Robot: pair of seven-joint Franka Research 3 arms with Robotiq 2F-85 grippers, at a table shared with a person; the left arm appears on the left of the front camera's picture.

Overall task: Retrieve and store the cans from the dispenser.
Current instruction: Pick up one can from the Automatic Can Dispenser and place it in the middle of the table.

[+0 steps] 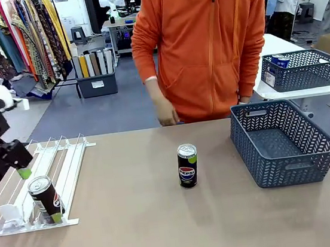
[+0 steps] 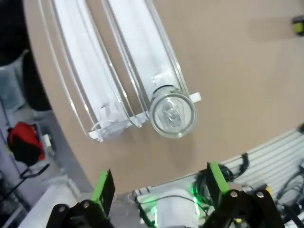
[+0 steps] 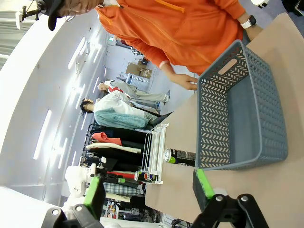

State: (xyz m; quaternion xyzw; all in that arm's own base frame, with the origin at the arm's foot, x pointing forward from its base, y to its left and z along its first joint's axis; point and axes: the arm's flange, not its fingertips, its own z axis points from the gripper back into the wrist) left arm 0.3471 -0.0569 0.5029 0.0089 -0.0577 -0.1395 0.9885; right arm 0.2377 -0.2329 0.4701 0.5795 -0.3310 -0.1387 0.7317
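left pincer [image 2: 159, 192] wide open, green pads [image 2: 103, 189] far apart with only air between; it hangs over the low front end of the dispenser [image 2: 118, 61], touching neither rails nor can; front view puts it at the table's [image 1: 136, 235] left edge, just up-left of the can in the picture

lane can [image 1: 45, 199]: black Pepsi, lime-green accent, silver top; upright at the front stop of the dispenser's right-hand lane; left wrist view looks straight down on its lid; white pusher plate [image 1: 9, 213] sits at the front of the lane beside it

mid-table can [image 1: 188, 166]: same black Pepsi, upright on bare table; well apart from the dispenser, between it and the basket [image 1: 287, 165]

basket: dark grey-blue lattice plastic, on the right side of the table, its long side running away from the robot

right pincer [image 3: 148, 190] also wide open, holding nothing; its camera is rolled sideways, looking across the table at the basket's long wall, with the dispenser and both cans farther off

person [image 1: 203, 40] in an orange hoodie stands at the far side; one hand [image 1: 165, 114] hangs at the table's far edge, near the basket's far corner in the right wrist view, touching no can

second basket [image 1: 300, 71] on a white table behind, something blue inside; can't tell what
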